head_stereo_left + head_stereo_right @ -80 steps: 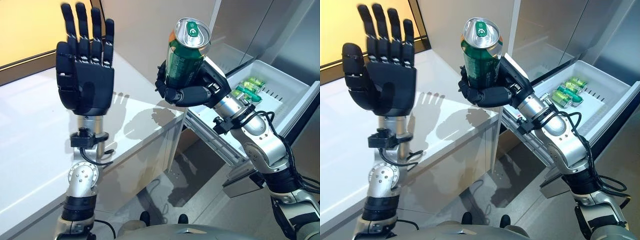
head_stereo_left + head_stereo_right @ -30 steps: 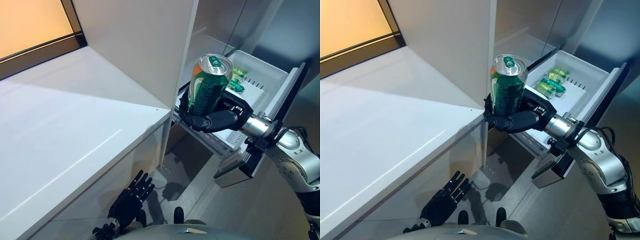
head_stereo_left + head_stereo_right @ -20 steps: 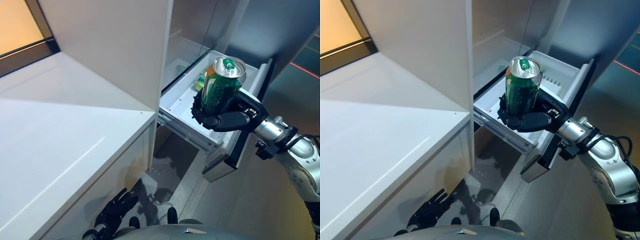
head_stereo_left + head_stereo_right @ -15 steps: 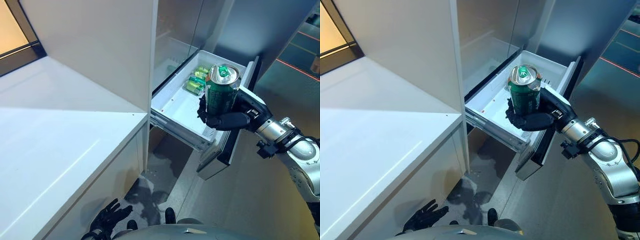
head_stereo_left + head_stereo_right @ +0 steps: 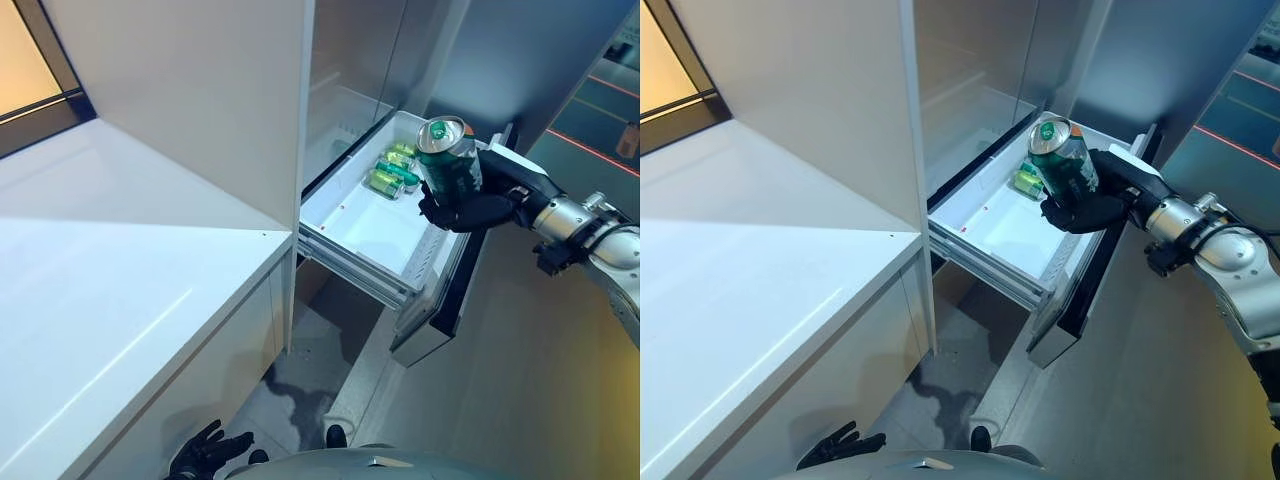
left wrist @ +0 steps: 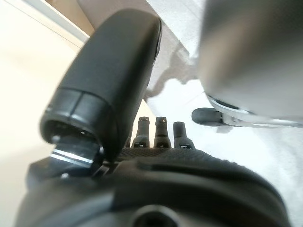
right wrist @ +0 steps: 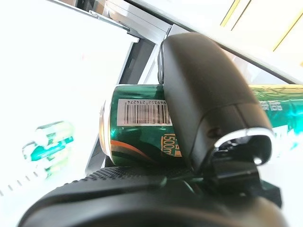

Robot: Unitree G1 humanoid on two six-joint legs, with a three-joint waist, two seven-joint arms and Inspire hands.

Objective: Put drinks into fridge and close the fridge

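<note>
A tall green aluminium drink can (image 5: 447, 155) is held in the right hand (image 5: 478, 205), whose fingers and thumb are wrapped round the can's lower body. The can is carried above the right rim of the pulled-out white plastic fridge drawer (image 5: 352, 228), its long axis leaning a little, with the silver top tipped toward eleven o'clock. From the can, the bare drawer floor lies toward seven o'clock and lower down; this is the relation on which the coming move is judged to turn, since the can has to be lowered and shifted that way past the drawer wall. A few small green cans (image 5: 392, 170) are already lying on their sides at the drawer's far end, toward nine o'clock from the held can. The left hand (image 5: 208, 454) hangs low by the white desk (image 5: 90, 290) at seven o'clock in the head views, its fingers loosely extended and holding nothing. The right arm is plainly the nearer one. The drawer stands fully open, so closing is not yet due.
</note>
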